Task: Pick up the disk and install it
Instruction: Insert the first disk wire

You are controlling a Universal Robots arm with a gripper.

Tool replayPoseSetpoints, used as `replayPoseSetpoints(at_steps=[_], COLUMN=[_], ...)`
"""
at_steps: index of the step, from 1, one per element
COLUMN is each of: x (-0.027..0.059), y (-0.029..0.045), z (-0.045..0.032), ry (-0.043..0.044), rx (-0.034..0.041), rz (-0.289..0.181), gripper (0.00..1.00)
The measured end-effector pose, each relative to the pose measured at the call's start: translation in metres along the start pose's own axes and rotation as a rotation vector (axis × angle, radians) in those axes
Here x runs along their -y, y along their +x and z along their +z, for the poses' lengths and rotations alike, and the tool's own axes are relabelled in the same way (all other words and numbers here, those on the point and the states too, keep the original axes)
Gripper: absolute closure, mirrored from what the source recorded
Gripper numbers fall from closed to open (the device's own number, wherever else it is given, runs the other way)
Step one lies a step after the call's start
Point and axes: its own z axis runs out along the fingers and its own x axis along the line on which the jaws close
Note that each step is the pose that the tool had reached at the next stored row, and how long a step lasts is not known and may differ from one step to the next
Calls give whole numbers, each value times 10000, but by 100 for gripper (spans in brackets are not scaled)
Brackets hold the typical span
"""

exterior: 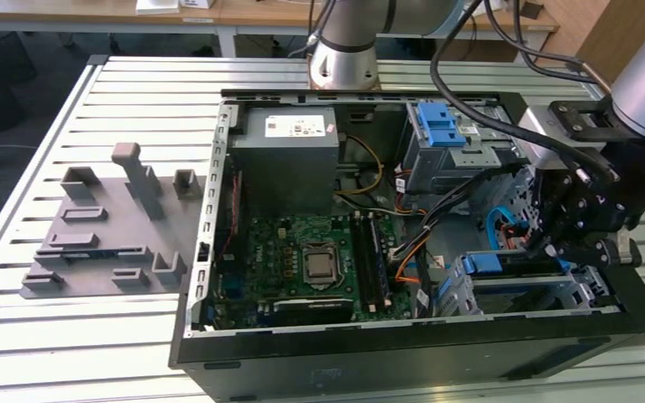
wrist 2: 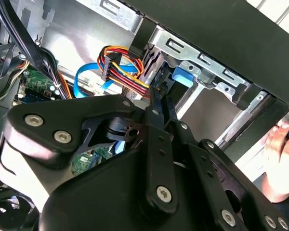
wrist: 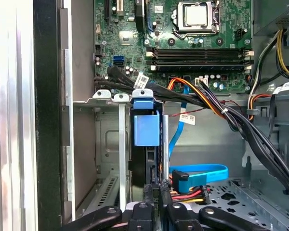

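Closest to us, the black linkage of the gripper (wrist 2: 156, 108) fills the second wrist view, its fingers (wrist 2: 159, 139) drawn nearly together and pinching what looks like the thin edge of the disk (wrist: 145, 144); the contact itself is half hidden, so we hedge on that grip. In the first wrist view we see the disk standing on edge in the drive cage (wrist: 106, 103) at the case corner, its blue bracket tab (wrist: 147, 126) facing up, gripper links just below it. A blue data cable (wrist: 202, 171) and a red-yellow-black power lead (wrist 2: 123, 62) lie just beside the bay. In the exterior view the gripper (exterior: 558, 239) hangs over that same cage (exterior: 524, 277) at the exterior view's right, inside the open computer case (exterior: 412, 353). The grey stand (exterior: 104, 227) sits on the slatted table (exterior: 31, 151), well apart. We note a person's hand (wrist 2: 282, 159) near the case edge
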Motion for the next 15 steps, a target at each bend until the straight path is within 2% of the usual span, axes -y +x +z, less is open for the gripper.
replayPoseSetpoints(at_steps=[9,10,15], x=[6,7,7], y=[2,2,2], z=[17,10,-38], ry=[-19,-18,-18], rx=[15,15,11], rz=[1,0,0], gripper=[82,75,75])
